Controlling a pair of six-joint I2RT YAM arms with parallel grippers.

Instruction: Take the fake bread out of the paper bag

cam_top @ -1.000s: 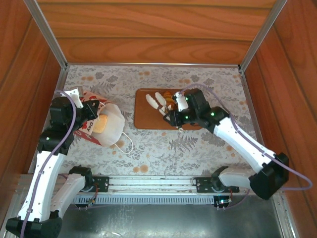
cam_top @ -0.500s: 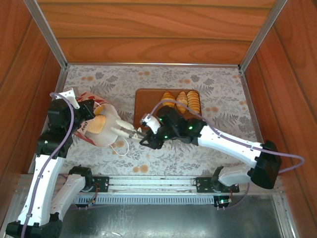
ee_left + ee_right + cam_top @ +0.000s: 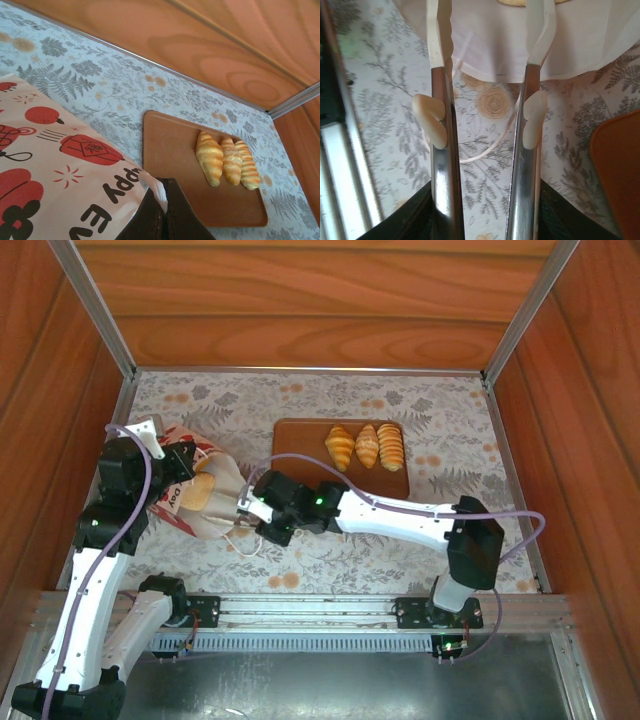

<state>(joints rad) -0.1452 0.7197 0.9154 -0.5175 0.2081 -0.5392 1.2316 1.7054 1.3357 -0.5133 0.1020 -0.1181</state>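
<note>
The paper bag (image 3: 185, 502) lies on its side at the left, white with red print, its mouth facing right. Golden fake bread (image 3: 205, 489) shows inside the mouth. My left gripper (image 3: 164, 200) is shut on the bag's (image 3: 55, 170) upper edge. Reaching across from the right, my right gripper (image 3: 238, 508) is open with its long fingers (image 3: 440, 40) at the bag's mouth (image 3: 490, 45); nothing is between them, and a sliver of bread (image 3: 512, 2) shows just ahead. Three croissants (image 3: 366, 446) lie side by side on the brown tray (image 3: 300, 475), also in the left wrist view (image 3: 231, 161).
The bag's thin cord handle (image 3: 492, 147) loops on the flowered cloth under my right fingers. The tray's corner (image 3: 620, 170) lies to their right. Wooden walls enclose the table on three sides. A metal rail (image 3: 320, 610) runs along the near edge.
My right gripper has left the tray and swung left to the bag's mouth. The three croissants stay on the tray. The left gripper keeps its hold on the bag.
</note>
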